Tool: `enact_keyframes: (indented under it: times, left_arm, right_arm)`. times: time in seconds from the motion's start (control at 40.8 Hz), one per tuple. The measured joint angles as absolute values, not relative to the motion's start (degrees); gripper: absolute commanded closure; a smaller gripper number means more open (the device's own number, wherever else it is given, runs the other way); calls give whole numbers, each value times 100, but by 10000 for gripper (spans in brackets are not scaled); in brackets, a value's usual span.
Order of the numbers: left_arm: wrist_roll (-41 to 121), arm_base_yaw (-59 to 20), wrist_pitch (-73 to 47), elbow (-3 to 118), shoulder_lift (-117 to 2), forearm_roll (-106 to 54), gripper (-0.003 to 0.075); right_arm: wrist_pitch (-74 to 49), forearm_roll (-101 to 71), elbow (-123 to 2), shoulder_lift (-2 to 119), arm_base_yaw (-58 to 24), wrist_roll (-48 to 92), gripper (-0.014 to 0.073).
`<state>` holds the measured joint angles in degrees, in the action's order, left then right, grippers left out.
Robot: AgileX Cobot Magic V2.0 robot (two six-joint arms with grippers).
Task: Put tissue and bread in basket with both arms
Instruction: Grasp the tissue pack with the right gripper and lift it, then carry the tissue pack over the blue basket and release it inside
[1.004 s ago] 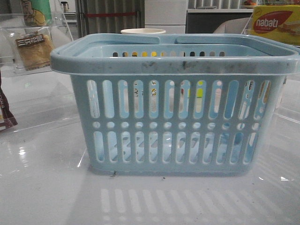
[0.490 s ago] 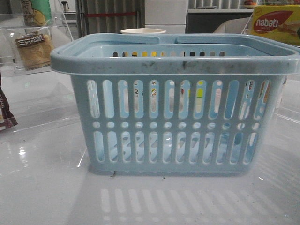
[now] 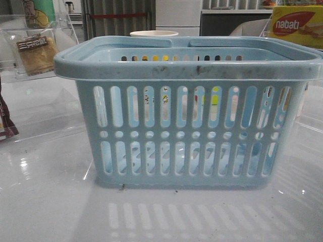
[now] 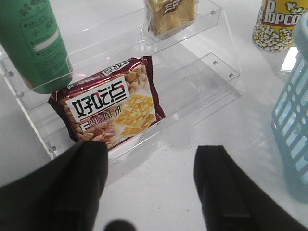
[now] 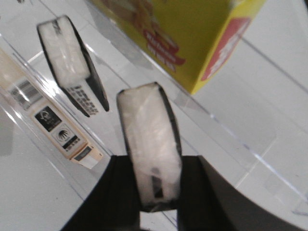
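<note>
Two grippers: right gripper (image 5: 156, 185) clamps the tissue (image 5: 150, 144); lift straight. Left gripper (image 4: 151, 171), spread empty, should approach the bread (image 4: 172, 14).

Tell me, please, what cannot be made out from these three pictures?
- Front view: both arms are out of frame; the basket hides what is behind it.
- Left wrist view: the bread is cut off by the edge.
- Right wrist view: the tissue print is blurred and unreadable.
</note>
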<state>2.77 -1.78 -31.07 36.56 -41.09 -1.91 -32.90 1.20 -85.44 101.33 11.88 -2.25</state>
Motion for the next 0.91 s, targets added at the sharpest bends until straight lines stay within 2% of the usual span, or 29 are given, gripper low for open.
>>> enact_keyframes:
  times: [0.269,0.416,0.661,0.906]
  left_arm:
    - [277,-178,-3107,3656,-4109,-191,267]
    - [277,-178,-3107,3656,-4109,-191,267]
    - [277,-178,-3107,3656,-4109,-191,267]
    - [277,-178,-3107,3656,-4109,-191,267]
  right_arm:
    - [-3932,-755,-8544,8919,1151,-225,363]
    - [-4345,-1007,-8544,8419,826,-63,363]
    - [-4892,-1090,-8553,8161,-661,318,363]
    - [-4931,-1120,-8532,8523,-2136,360,363]
